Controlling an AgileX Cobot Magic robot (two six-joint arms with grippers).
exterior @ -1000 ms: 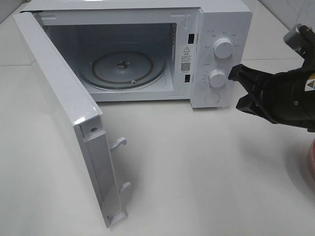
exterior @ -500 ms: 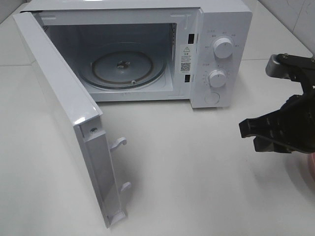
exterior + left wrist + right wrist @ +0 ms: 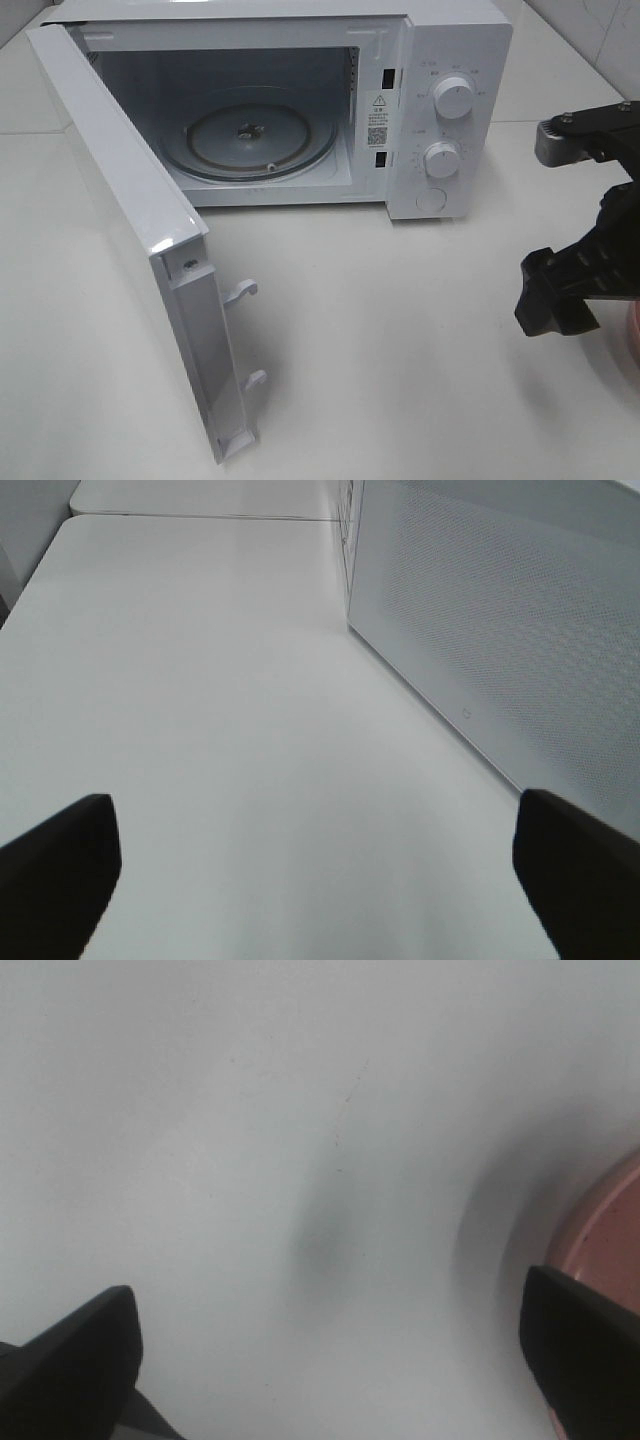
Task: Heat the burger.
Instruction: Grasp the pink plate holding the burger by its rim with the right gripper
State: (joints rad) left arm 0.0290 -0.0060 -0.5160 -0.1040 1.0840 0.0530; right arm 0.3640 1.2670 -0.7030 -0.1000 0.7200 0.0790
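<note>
White box microwave [image 3: 440,50]: smooth glossy casing, looks like painted metal. Its open door [image 3: 110,190] is glossy too, with a fine dotted screen on the outer face. Round turntable [image 3: 250,140]: clear shiny glass. Two round white knobs [image 3: 455,98]: smooth plastic. White table [image 3: 400,330]: smooth, matt. Black right pincer [image 3: 330,1360]: matt plastic. Pink plate [image 3: 605,1235]: smooth, slight sheen.

White table [image 3: 400,330] with an open-doored white microwave [image 3: 450,60] at the back, pink plate [image 3: 600,1240] near the right edge

High view overlooks microwave [image 3: 455,50]; wrist views hug the table [image 3: 200,680].
</note>
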